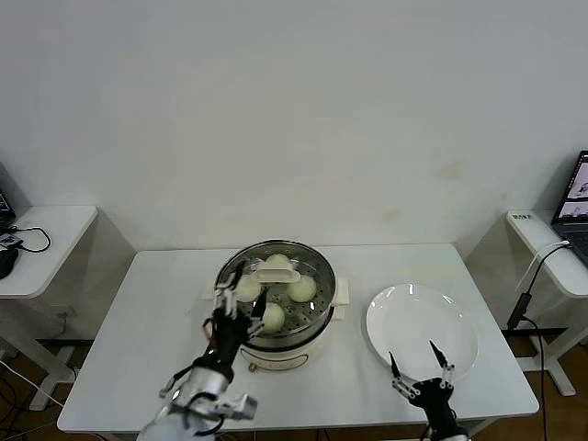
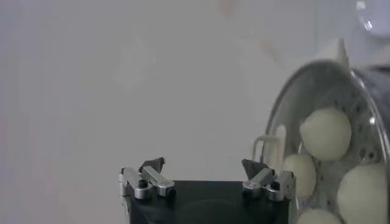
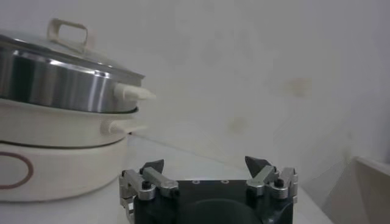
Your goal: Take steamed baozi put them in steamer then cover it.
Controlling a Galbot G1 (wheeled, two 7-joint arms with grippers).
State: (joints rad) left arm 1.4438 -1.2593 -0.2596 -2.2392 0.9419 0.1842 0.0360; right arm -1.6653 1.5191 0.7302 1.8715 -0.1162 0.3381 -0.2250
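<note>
The steamer [image 1: 317, 317] stands mid-table, a steel basket on a cream pot base. The glass cover sits on top of it, its cream handle [image 1: 277, 273] in the centre. Several pale baozi [image 1: 302, 288] show through the glass. My left gripper [image 1: 243, 289] is open and holds nothing, at the steamer's left rim. In the left wrist view the left gripper [image 2: 202, 165] is open beside the cover's handle [image 2: 271, 146], with baozi [image 2: 326, 133] under the glass. My right gripper [image 1: 413, 358] hangs open and holds nothing near the table's front right. The right wrist view shows the right gripper [image 3: 205, 164] beside the covered steamer [image 3: 61, 91].
A white plate [image 1: 423, 322] with nothing on it lies to the right of the steamer, just behind my right gripper. Small side tables stand to either side, the right one [image 1: 551, 248] carrying a laptop and a cable. A bare wall lies behind.
</note>
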